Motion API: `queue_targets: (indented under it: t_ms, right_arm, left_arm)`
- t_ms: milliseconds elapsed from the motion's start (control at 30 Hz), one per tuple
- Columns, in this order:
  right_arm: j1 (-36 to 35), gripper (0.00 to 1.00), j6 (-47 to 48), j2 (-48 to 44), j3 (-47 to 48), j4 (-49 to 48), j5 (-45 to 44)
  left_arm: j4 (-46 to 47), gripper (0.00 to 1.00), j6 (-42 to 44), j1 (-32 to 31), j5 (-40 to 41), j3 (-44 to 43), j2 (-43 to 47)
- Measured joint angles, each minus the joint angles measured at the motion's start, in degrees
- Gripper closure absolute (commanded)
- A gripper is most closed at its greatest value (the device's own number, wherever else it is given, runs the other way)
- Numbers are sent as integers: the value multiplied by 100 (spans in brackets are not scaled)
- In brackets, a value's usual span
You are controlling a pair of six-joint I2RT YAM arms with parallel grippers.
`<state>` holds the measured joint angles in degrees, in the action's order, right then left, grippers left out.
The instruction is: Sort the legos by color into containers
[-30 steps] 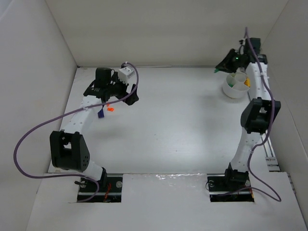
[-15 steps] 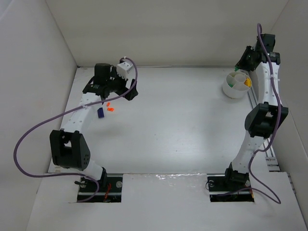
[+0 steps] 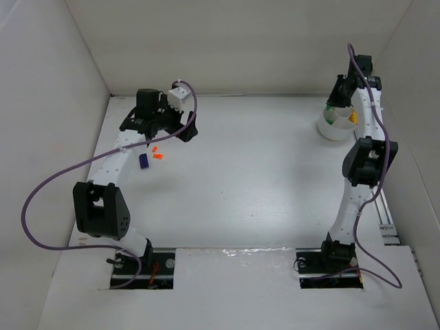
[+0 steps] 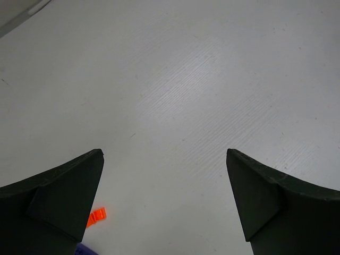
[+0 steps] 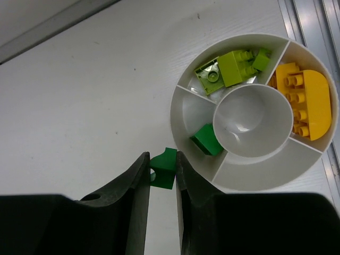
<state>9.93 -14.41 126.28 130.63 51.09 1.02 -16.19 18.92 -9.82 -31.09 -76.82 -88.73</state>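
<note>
A green brick (image 5: 163, 170) sits pinched between the fingers of the right hand (image 5: 162, 155), whose jaws are narrow around it. In the right wrist view it is just beside the lower left of the cup (image 5: 254, 179) and outside the rim; whether it touches the rim cannot be told.

The cup is white and round, with a central well and wedge compartments around it. The upper left wedge holds lime bricks (image 5: 229, 69), the right wedge a yellow brick (image 5: 304, 101), and the lower left wedge a second green brick (image 5: 206, 139).

In the top view the cup (image 3: 333, 132) stands at the upper right of the worktop (image 3: 261, 179), with the right hand (image 3: 335, 103) over its far edge.

Well apart, at the upper left of that view, two orange bricks (image 3: 159, 156) lie close together with a blue brick (image 3: 144, 161) just below and left of them.

The left hand (image 3: 180, 129) hangs near them, a little to their upper right. Its jaws are wide and hold nothing. In its own wrist view the left hand (image 4: 164, 153) shows bare worktop between the fingers, and one of the orange bricks (image 4: 96, 216) lies beside the left finger at the lower left.
</note>
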Motion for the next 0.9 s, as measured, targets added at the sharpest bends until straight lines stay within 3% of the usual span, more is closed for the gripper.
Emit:
queue_targets:
  t_ms: [300, 900]
  right_arm:
    - [-39, 95, 31, 203, 92, 13, -282]
    - [-98, 66, 92, 203, 157, 13, -551]
  left_arm:
    - [-2, 0, -44, 11, 0, -28, -87]
    - [-35, 0, -46, 11, -15, -59, -155]
